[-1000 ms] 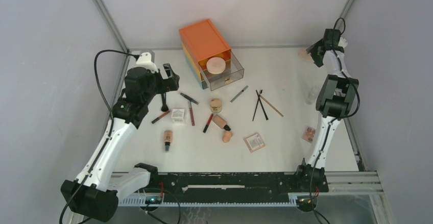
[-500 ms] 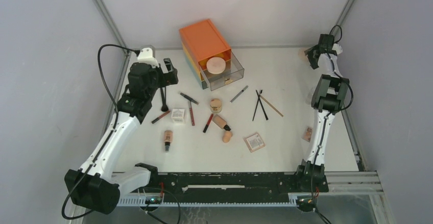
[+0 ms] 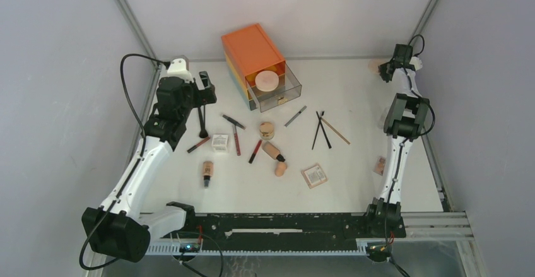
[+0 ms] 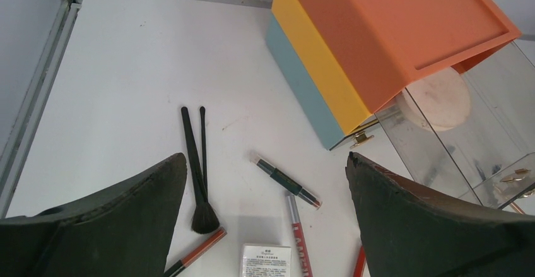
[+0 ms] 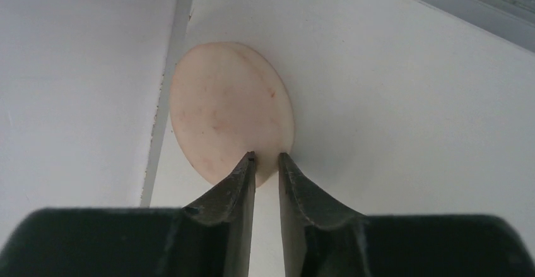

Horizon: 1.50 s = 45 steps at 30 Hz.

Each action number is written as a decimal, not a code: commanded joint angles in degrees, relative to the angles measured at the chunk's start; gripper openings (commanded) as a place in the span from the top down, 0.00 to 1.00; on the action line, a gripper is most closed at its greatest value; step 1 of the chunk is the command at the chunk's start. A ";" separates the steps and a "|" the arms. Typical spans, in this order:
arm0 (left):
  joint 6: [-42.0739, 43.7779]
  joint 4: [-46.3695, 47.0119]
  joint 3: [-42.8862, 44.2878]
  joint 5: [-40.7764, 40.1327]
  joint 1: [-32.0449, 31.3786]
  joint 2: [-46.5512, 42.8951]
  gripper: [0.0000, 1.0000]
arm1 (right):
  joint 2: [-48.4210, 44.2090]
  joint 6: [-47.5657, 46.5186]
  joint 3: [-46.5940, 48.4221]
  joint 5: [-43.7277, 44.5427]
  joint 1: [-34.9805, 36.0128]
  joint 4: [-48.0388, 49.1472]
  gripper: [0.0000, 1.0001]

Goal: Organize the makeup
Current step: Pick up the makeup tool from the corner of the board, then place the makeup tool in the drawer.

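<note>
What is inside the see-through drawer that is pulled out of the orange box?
A round peach puff lies in the open clear drawer of the orange mini chest. The small gold things are knobs on the drawers' fronts. The chest hides the drawers' back parts.

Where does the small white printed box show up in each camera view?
Top external: small white printed box, left of centre.
Left wrist: bottom edge, between the open left gripper fingers.
Right wrist: not in it.
Shared landmark: black fluffy-tipped brush, just left of the box.
</note>
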 commanded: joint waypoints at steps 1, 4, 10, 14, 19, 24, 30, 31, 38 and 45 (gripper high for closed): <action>1.58 1.44 2.19 0.71 0.44 -0.72 0.00 | 2.16 0.72 4.03 -1.46 -0.26 0.70 0.76; 1.59 1.31 2.08 0.69 0.48 -1.09 0.00 | 1.91 0.39 3.91 -1.91 -0.20 0.05 0.89; 1.66 0.73 2.84 2.71 0.50 -1.26 0.00 | -6.41 -0.88 -5.88 -5.76 0.65 4.61 1.00; 0.77 0.14 2.88 5.19 0.48 -1.90 0.00 | -17.53 -3.22 -18.09 -7.64 2.56 9.67 1.00; -1.26 -2.13 2.86 7.62 0.48 -3.26 0.00 | -33.31 -4.05 -37.16 -11.25 5.86 16.42 1.00; -2.65 -4.93 2.13 8.44 0.55 -6.04 0.00 | -48.18 -5.36 -51.19 -15.07 10.00 19.67 1.00; -5.16 -8.89 0.37 7.46 0.48 -7.56 0.00 | -59.95 -9.62 -55.15 -14.41 18.86 17.15 1.00; -5.62 -9.21 0.08 7.44 0.54 -7.77 0.00 | -61.08 -10.23 -55.04 -14.48 21.01 17.10 1.00; -8.66 -16.21 0.34 1.05 0.60 -5.50 0.00 | -60.06 -13.98 -47.26 -14.22 32.05 11.63 1.00; -10.27 -19.02 -0.10 -0.47 0.65 -6.24 0.00 | -56.19 -16.01 -42.35 -12.99 38.58 6.51 1.00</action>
